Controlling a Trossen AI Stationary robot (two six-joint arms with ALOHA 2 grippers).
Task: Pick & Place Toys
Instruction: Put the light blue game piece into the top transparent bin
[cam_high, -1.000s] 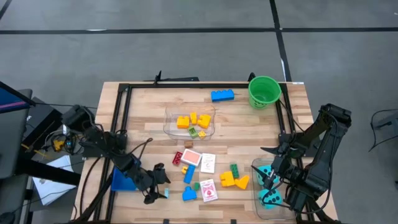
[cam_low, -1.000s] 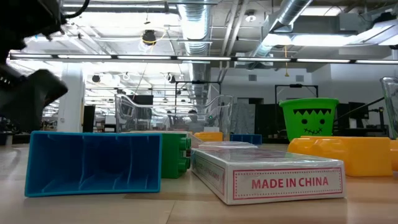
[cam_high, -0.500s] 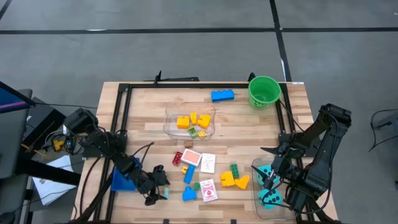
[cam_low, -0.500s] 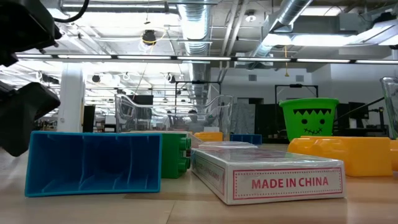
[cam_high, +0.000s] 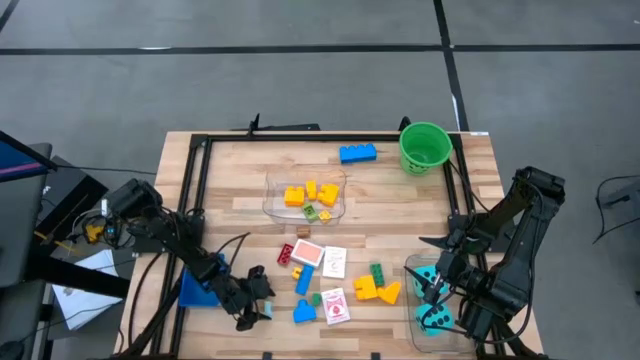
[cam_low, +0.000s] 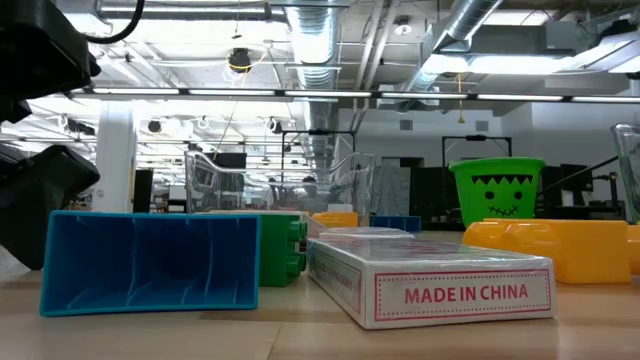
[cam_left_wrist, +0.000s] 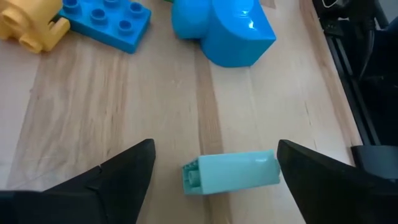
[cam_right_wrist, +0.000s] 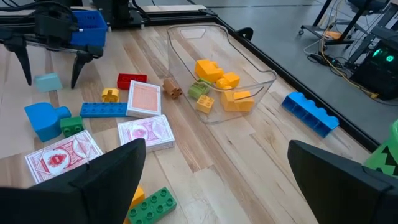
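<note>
A small pale-teal brick lies on its side on the wood near the table's front left; it also shows in the high view. My left gripper is open low over it, one finger on either side, touching nothing; it shows in the high view too. A blue rounded brick, a flat blue brick and picture cards lie just beyond. My right gripper is open over the clear tub that holds teal dice.
A clear tub with yellow bricks stands mid-table. A green bucket and a blue brick are at the far edge. Green and yellow bricks lie front right. A blue tray sits behind my left gripper, and a black frame rims the table.
My left gripper has gone down toward the table over the pale-teal brick, still open. The brick and the other toys have not moved.
</note>
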